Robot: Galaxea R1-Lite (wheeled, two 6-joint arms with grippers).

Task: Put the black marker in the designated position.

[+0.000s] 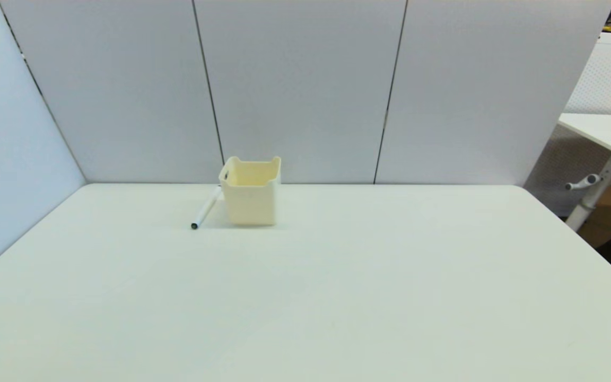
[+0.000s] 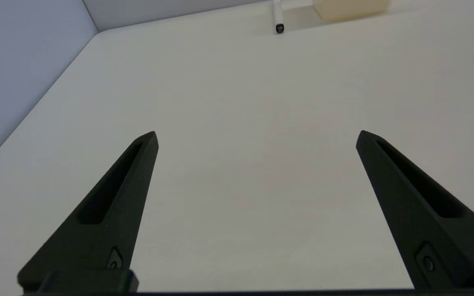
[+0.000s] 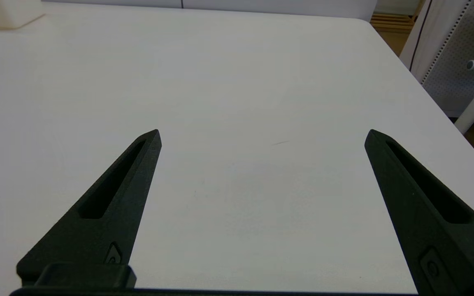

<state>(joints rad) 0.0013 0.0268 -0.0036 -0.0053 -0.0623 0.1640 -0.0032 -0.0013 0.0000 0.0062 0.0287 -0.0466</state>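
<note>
Probably a lab or office: white table [image 1: 305, 297], grey partition panels [image 1: 295, 90] (neighbouring desk [image 1: 605, 132] beyond).

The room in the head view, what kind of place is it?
Probably a lab or office test cell: plain partition panels fence a white table, and another desk stands beyond on the right.

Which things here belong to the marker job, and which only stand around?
For the job: black marker lying beside the cream bin; left gripper, open.
Not for the job: right gripper, open; the other desk.
</note>
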